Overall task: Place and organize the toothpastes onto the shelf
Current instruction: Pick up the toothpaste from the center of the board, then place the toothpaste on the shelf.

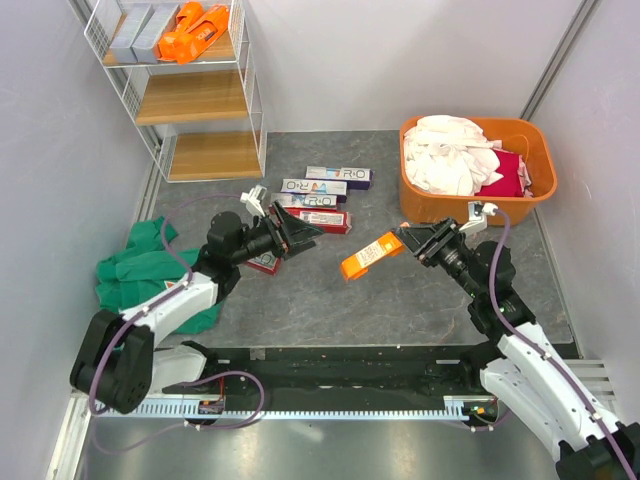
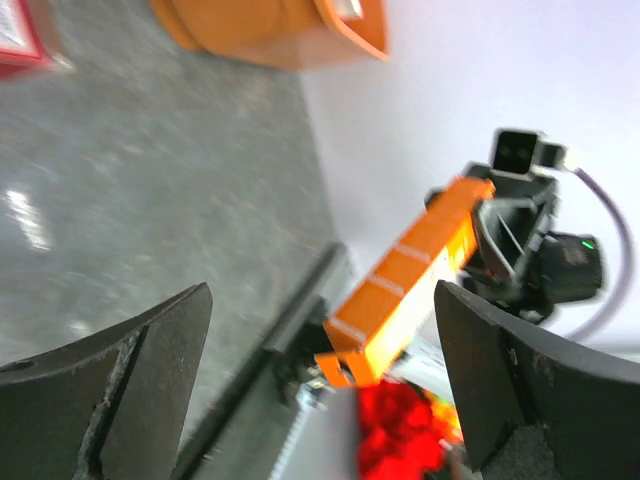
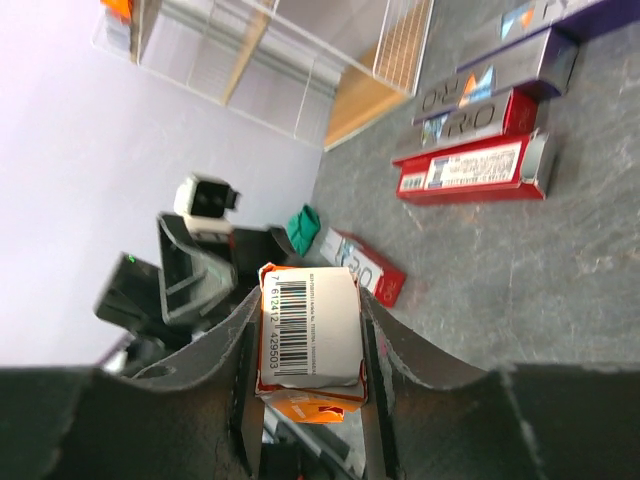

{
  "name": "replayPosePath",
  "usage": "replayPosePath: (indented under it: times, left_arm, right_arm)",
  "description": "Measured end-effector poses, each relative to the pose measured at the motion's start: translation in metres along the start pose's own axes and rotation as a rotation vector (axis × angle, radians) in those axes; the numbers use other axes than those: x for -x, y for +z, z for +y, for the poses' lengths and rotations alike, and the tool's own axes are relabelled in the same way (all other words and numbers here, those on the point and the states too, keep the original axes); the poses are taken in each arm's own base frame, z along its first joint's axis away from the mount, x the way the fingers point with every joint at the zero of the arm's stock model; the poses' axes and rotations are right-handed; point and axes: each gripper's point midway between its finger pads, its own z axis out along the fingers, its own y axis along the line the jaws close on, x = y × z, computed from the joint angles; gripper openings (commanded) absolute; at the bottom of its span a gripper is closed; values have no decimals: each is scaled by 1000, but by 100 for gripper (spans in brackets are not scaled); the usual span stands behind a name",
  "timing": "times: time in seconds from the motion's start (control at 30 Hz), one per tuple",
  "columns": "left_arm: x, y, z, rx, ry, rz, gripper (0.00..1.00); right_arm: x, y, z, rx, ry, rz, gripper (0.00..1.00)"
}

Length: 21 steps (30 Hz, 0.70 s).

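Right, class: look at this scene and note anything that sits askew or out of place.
The orange cartons on the top tier of the shelf lie heaped at crossed angles, while the grey cartons beside them lie straight and parallel.

White shells, black joints and purple-grey cables (image 1: 508,240) are being displayed on the left arm (image 1: 175,300) and right arm (image 1: 530,375); the left gripper (image 1: 305,233) is being shown black.

Orange toothpaste carton (image 1: 371,255), orange tub (image 1: 520,205), green cloth (image 1: 140,268).
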Motion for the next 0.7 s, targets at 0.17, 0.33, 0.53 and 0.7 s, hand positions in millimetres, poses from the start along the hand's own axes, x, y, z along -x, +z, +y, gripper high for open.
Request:
replayPosePath:
  times: [0.17, 0.33, 0.53, 0.7]
  left_arm:
    - [-11, 2, -6, -142, -130, 26, 100]
    - [-25, 9, -25, -248, -164, 74, 100]
    - [-51, 28, -59, -350, -140, 169, 95]
    - [-69, 46, -65, -391, -166, 227, 75]
  right_arm:
    - [18, -6, 8, 6, 2, -93, 15]
    - [33, -10, 16, 15, 14, -163, 15]
    - [41, -11, 24, 27, 21, -191, 15]
    - [41, -11, 24, 27, 27, -193, 15]
